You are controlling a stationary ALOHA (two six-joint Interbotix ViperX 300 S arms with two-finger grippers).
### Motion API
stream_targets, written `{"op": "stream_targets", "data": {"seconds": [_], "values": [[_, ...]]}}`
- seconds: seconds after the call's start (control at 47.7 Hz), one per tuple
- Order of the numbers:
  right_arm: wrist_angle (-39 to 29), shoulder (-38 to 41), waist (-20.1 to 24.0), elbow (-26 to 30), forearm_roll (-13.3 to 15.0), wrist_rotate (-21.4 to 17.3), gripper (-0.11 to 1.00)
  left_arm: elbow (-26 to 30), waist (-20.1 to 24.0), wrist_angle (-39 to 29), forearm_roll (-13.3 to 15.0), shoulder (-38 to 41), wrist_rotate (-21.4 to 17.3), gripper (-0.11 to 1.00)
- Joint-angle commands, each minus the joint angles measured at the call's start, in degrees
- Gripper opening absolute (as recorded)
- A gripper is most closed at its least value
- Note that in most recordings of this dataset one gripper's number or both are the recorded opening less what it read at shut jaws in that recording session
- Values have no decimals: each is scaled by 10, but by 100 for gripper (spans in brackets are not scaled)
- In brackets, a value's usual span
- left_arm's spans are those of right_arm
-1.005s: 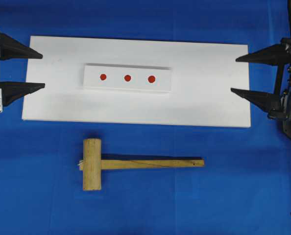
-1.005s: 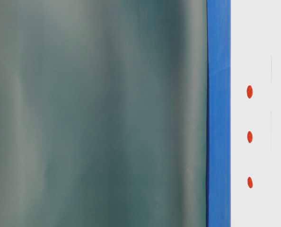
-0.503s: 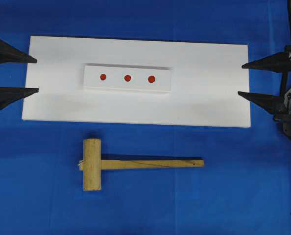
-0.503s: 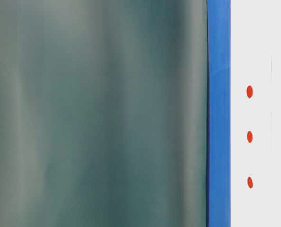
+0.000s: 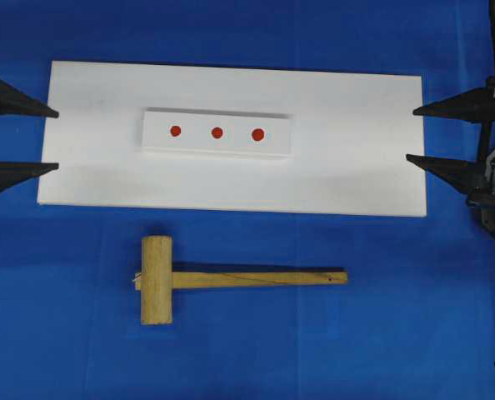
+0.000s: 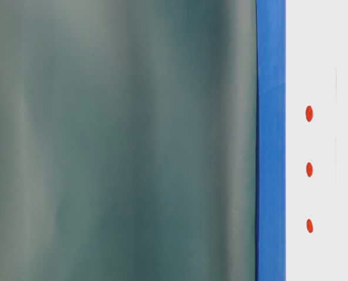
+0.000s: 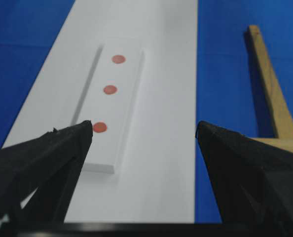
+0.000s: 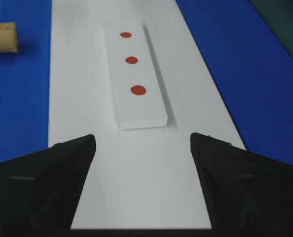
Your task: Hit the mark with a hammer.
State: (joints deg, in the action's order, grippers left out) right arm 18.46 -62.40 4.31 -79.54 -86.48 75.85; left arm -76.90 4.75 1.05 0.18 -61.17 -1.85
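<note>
Both grippers have drawn back toward the side edges of the overhead view since a second ago, the left gripper (image 5: 18, 137) more than the right gripper (image 5: 443, 133); nothing else has shifted. Each has its jaws spread wide and holds nothing.

The light-wood mallet with a thick cylindrical head and long flat handle (image 5: 231, 278) lies untouched on the blue tabletop (image 5: 397, 333), just below the large white rectangular board (image 5: 356, 167) in that view. Its long axis runs parallel to the board's long edge, head toward the left arm, handle end toward the right.

Only the left wrist view shows the handle (image 7: 272, 94) beside the board; the right wrist view catches just the head (image 8: 2, 37).

The small raised white block with three red dots (image 5: 217, 132) sits on the board, above the mallet.
</note>
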Motion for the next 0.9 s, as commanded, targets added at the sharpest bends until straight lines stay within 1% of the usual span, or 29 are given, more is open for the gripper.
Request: {"op": "stream_targets", "data": {"seconds": [0.0, 0.168, 0.419, 0.88], "values": [[1, 3, -2, 6, 2, 1, 67, -1, -11, 5, -1, -5, -3, 84], [2, 3, -1, 7, 2, 1, 67, -19, -15, 5, -1, -18, -4, 84], [3, 3, -2, 7, 2, 1, 67, -30, -15, 5, -1, -32, -14, 84], [1, 3, -2, 8, 4, 1, 67, -30, -15, 5, 0, -40, -17, 84]]}}
